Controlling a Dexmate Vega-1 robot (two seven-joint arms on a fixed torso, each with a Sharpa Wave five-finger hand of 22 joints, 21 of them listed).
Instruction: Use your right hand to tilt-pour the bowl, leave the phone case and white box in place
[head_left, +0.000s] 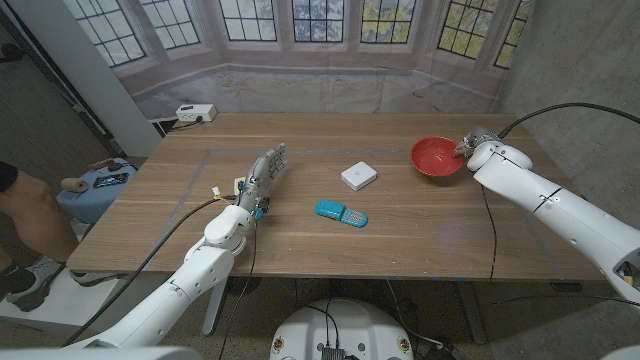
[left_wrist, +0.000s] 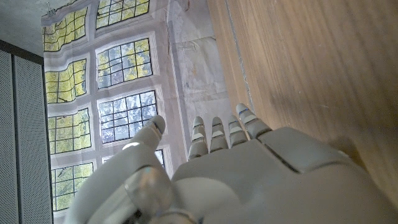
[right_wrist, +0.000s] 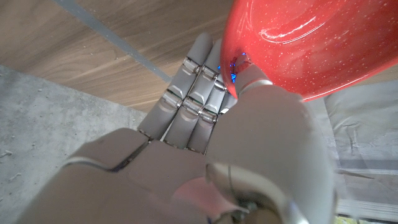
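A red bowl (head_left: 436, 157) sits tilted at the far right of the table. My right hand (head_left: 474, 145) grips its right rim; in the right wrist view the thumb lies inside the red bowl (right_wrist: 311, 43) and the fingers (right_wrist: 193, 93) are under it. A white box (head_left: 359, 176) lies mid-table, and a teal phone case (head_left: 341, 213) lies just in front of it. My left hand (head_left: 264, 174) hovers edge-on above the table left of centre, fingers straight and apart, holding nothing; the left wrist view shows the same hand (left_wrist: 236, 168) beside bare wood.
A white power strip (head_left: 195, 113) lies on the far left corner. A person's leg and shoe (head_left: 30, 240) and a blue stool (head_left: 95, 190) with small items are left of the table. Concrete wall stands on the right.
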